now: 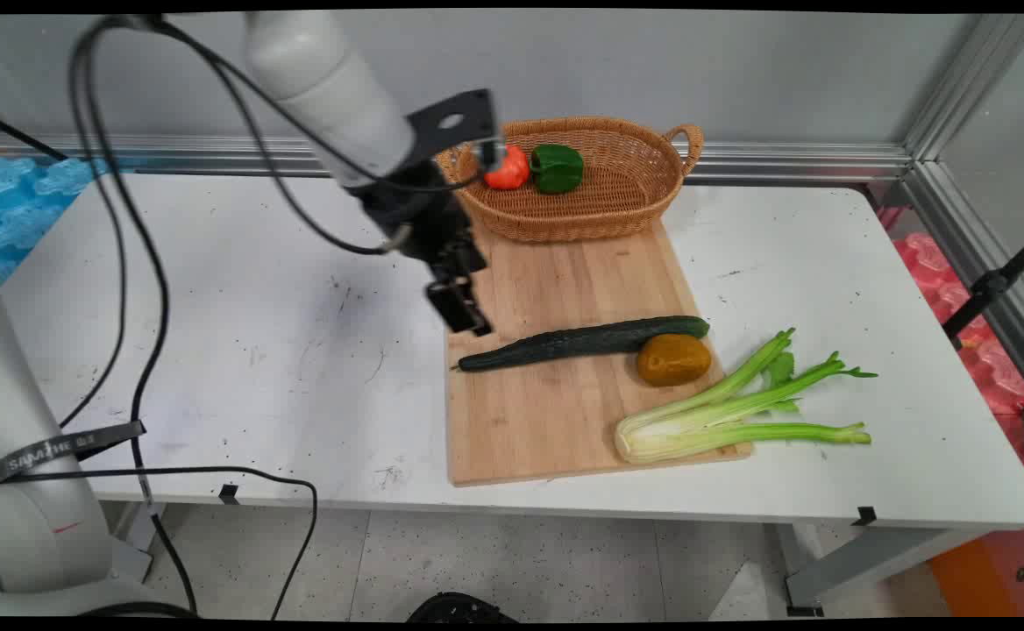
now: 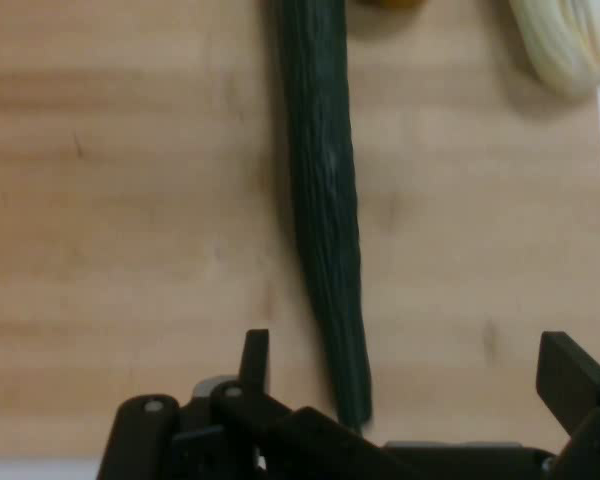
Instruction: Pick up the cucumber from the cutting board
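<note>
While hovering over the cutting board (image 1: pixel 556 412), the gripper (image 1: pixel 468 317) is spreading its fingers wide, straddling the cucumber's (image 1: pixel 582 340) thin tip below; potato (image 1: pixel 673 359) and celery (image 1: pixel 731 407) are lying beyond, basket (image 1: pixel 600 210) behind.

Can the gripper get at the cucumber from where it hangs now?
Probably yes. The open gripper hangs over the cucumber at its thin end, with bare board on both sides and nothing between them.
</note>
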You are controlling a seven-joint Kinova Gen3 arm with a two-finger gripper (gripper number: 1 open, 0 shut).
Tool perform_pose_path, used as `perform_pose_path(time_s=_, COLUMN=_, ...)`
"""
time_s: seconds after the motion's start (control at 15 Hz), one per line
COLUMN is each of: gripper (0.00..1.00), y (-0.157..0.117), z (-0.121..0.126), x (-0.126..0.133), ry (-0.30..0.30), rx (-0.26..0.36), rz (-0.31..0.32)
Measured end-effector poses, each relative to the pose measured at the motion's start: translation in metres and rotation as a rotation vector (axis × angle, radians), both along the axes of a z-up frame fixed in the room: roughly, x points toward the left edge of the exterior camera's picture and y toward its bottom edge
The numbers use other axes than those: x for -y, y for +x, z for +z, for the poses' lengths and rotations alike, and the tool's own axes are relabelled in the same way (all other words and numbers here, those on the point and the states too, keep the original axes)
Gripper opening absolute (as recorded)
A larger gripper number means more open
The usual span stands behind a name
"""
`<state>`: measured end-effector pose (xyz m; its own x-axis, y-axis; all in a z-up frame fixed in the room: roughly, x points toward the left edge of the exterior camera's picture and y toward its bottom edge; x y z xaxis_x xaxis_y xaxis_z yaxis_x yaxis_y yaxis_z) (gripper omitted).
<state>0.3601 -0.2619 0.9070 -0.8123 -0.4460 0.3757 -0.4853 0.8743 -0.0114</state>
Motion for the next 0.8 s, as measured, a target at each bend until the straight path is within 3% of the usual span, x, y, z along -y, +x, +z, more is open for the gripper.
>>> perform_pose_path(time_s=0.27, gripper=1.00, y=-0.028, z=-0.021, x=0.021, ry=-0.043, rx=-0.052, rz=0.005)
perform_pose_path(time_s=0.8, gripper=1.00, y=-0.052, z=-0.081, x=0.039, ry=-0.087, rx=-0.086, rz=-0.007)
